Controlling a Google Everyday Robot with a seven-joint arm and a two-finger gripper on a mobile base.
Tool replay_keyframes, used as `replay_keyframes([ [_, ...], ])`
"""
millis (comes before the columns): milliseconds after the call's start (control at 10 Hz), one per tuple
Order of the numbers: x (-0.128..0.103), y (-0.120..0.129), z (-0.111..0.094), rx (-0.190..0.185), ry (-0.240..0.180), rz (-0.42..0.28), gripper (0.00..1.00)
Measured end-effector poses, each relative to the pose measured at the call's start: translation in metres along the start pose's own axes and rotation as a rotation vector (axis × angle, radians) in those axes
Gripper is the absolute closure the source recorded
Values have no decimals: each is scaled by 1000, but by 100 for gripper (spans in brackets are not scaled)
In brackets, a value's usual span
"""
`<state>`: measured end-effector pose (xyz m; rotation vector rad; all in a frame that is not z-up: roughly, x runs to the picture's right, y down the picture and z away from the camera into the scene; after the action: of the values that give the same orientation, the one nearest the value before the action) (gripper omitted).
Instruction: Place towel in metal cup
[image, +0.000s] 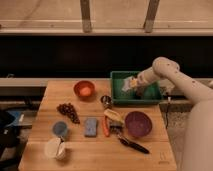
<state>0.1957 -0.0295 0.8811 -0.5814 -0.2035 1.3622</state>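
The small metal cup stands upright on the wooden table, just left of the green bin. My gripper reaches down into the left part of the bin from the right. A pale, cloth-like thing, likely the towel, is at the gripper inside the bin. I cannot tell whether it is held. The gripper is to the right of the cup and a little behind it.
An orange bowl sits behind the cup. Grapes, a blue cup, a blue sponge and a white cup lie at the left. A banana, a purple bowl and a black tool lie in front.
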Motion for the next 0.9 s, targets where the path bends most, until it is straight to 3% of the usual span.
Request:
replay_keyframes([
  [400,-18,57,8,-99,42,-88,100],
  [900,-2,119,13,-206,117,-165,100],
])
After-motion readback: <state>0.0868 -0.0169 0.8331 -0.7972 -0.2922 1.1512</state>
